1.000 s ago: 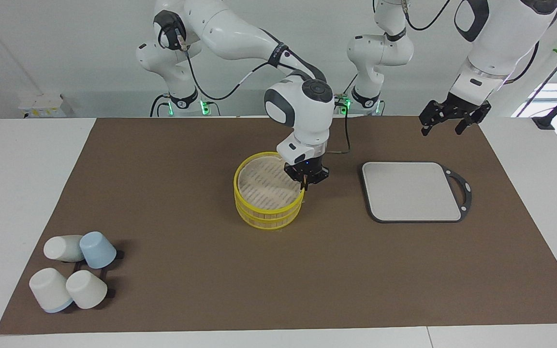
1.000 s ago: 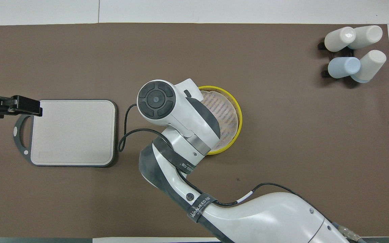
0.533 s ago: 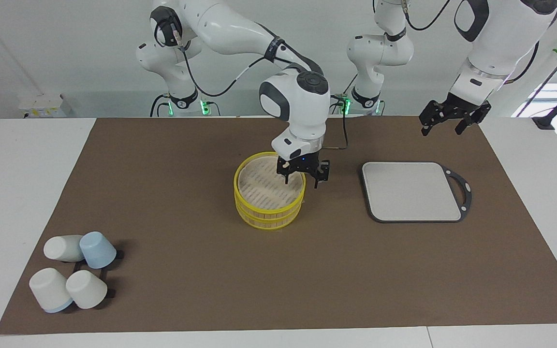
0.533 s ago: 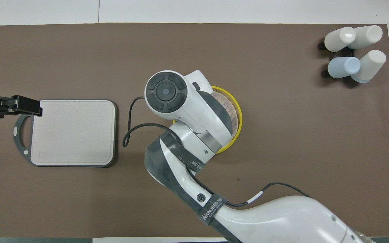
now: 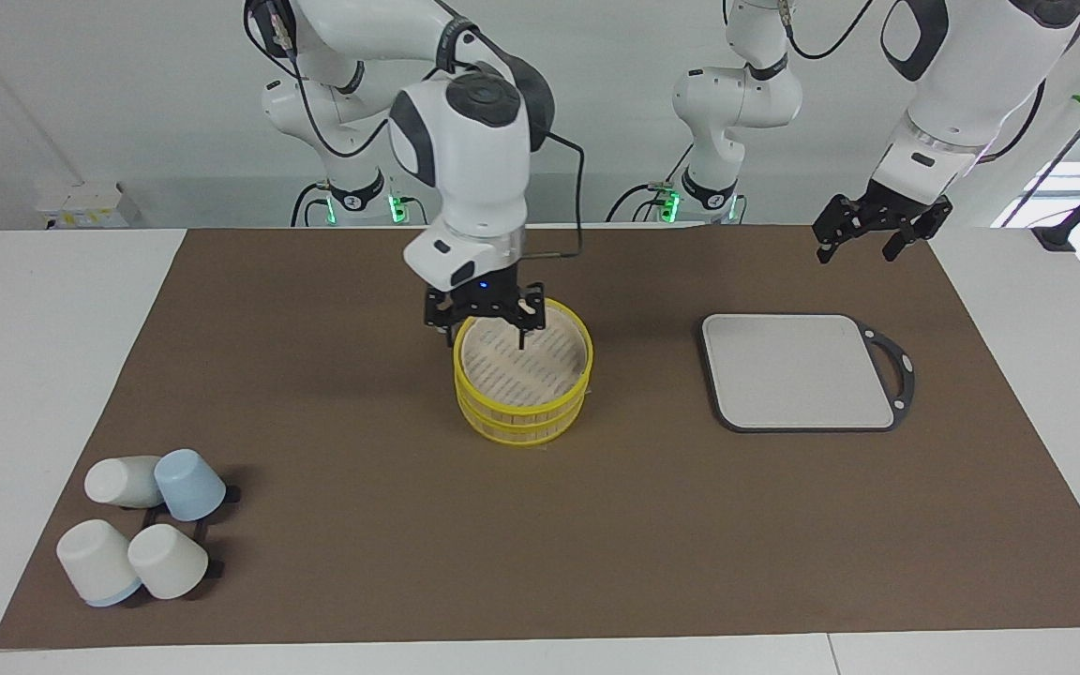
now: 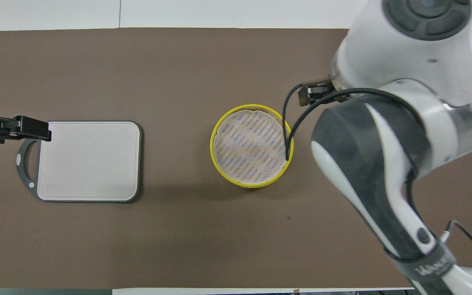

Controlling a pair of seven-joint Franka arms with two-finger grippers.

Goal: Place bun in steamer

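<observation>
Two stacked yellow-rimmed tiers make up the steamer [image 5: 521, 412] in the facing view, sitting just under the right gripper [image 5: 484, 328], whose fingers are spread wide with nothing in them. The waiting left gripper [image 5: 877, 230] hangs spread and empty too, up over the mat past the grey board [image 5: 798, 370]. From overhead, the steamer [image 6: 212, 146] only shows a pale patterned liner inside and I honestly can't pick out the bun, while the left gripper [image 6: 35, 129] sits over the board's [image 6: 88, 162] handle edge.
</observation>
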